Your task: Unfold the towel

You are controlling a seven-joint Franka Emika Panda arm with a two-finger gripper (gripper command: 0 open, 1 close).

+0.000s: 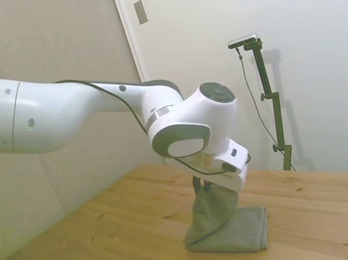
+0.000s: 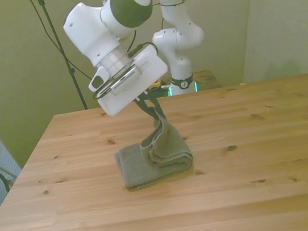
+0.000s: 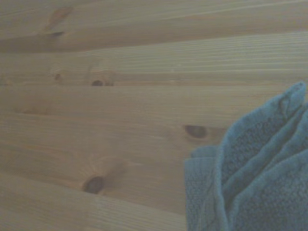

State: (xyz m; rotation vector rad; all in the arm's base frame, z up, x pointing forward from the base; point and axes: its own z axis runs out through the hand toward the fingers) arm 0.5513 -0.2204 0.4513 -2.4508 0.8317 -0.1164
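The table (image 2: 271, 133) carries the towel (image 2: 155, 162) near its centre. The towel's upper layers are lifted into a peak at 12 o'clock; its bottom layer lies flat. The fingers (image 2: 155, 114) are pinching that peak, pressed together on the cloth, above the table.
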